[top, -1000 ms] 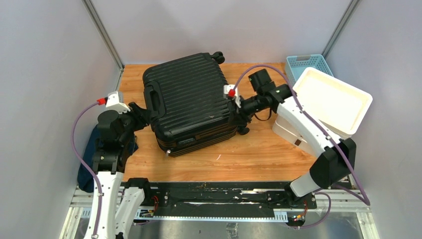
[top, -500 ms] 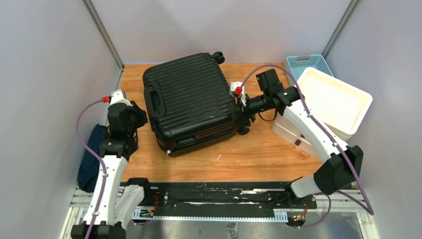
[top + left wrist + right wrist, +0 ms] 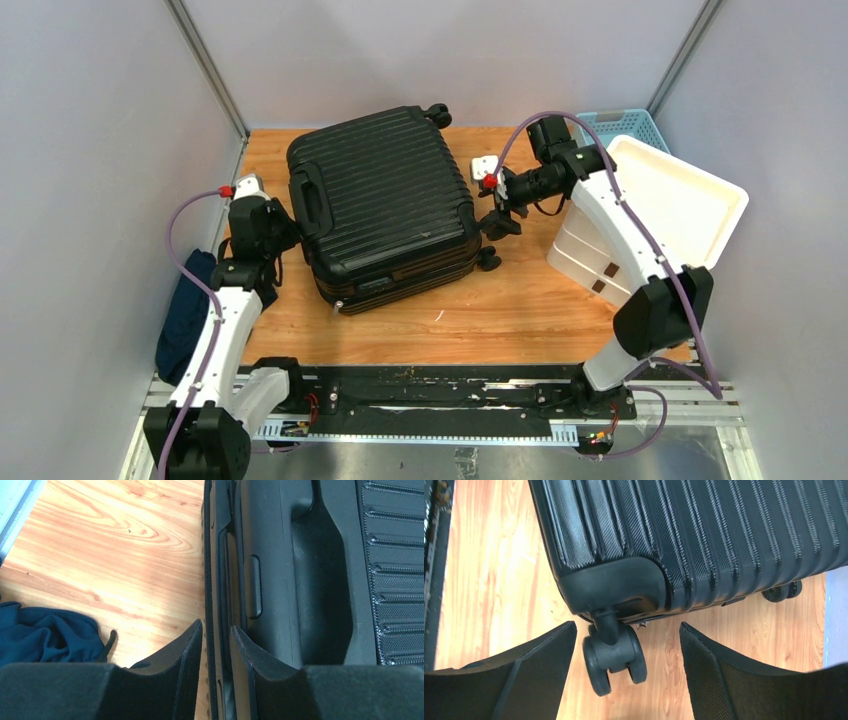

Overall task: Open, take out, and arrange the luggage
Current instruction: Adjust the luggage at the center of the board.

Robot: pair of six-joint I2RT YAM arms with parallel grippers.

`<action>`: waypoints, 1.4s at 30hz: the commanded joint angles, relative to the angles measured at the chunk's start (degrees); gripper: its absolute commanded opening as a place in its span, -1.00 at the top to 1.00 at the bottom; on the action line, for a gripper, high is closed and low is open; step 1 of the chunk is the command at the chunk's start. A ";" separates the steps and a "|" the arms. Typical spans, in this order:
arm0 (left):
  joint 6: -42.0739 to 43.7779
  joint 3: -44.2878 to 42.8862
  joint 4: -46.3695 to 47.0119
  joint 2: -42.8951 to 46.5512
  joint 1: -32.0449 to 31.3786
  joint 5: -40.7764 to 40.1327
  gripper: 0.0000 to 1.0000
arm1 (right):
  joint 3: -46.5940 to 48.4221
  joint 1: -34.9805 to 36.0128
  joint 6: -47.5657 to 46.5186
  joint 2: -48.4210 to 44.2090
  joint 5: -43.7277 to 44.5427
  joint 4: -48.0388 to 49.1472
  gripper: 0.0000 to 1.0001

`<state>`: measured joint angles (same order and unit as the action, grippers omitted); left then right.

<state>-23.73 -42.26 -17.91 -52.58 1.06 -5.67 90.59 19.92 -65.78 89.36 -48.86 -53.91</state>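
The luggage (image 3: 385, 200) is a black ribbed hard-shell suitcase lying flat and closed on the wooden table (image 3: 520, 300), with its handle (image 3: 312, 200) on the left. My left gripper (image 3: 285, 235) is at its left side. In the left wrist view the left gripper (image 3: 216, 627) is narrowed onto the zipper seam (image 3: 207, 570) of the luggage (image 3: 300, 580), one finger on each side of it. My right gripper (image 3: 497, 208) is beside the right edge. In the right wrist view the right gripper (image 3: 628, 625) stands wide open around a small black wheel (image 3: 614, 657) of the luggage (image 3: 684, 530), without touching it.
A white stacked drawer unit (image 3: 590, 260) stands at the right with a white tray (image 3: 670, 200) tilted on top. Behind it is a light-blue mesh basket (image 3: 610, 125). A dark blue cloth (image 3: 185, 320) lies at the table's left edge, also in the left wrist view (image 3: 45, 635).
My right gripper has moved a little toward the back along the luggage's right side and opened wide. My left gripper has moved along the left side and narrowed onto the seam.
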 commanded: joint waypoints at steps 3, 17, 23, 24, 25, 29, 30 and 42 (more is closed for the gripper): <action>0.47 -0.28 3.45 -2.62 -0.18 6.33 0.32 | 3.75 -0.85 -16.47 4.94 -5.46 -12.79 -0.56; -1.67 -1.77 7.63 -9.63 -0.45 18.31 0.37 | 3.18 0.53 -7.50 7.75 5.45 -10.97 0.20; -2.81 -4.27 9.13 -13.95 -4.77 19.73 0.37 | -2.61 -0.88 -1.08 2.26 13.30 -4.01 0.39; -3.04 -4.64 9.34 -14.57 -5.15 19.93 0.37 | -2.74 -1.67 -0.06 1.85 13.92 -3.47 0.42; -3.14 -5.08 9.45 -15.09 -5.44 20.21 0.37 | -2.59 -2.56 0.69 1.60 14.18 -3.14 0.46; -2.79 -5.71 9.12 -15.21 -5.67 20.59 0.36 | -1.87 -5.44 2.78 1.58 15.22 -2.23 0.56; -2.39 -5.73 8.54 -14.71 -5.66 20.13 0.35 | -1.83 -5.82 3.36 1.60 15.64 -1.89 0.57; 5.20 -0.82 -5.95 10.12 -5.65 18.32 -0.03 | -0.78 -6.22 6.65 -3.05 10.13 -0.50 -0.45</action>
<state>-21.26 -45.65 -18.00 -51.79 -4.32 11.05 89.08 15.55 -64.25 90.98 -36.32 -57.65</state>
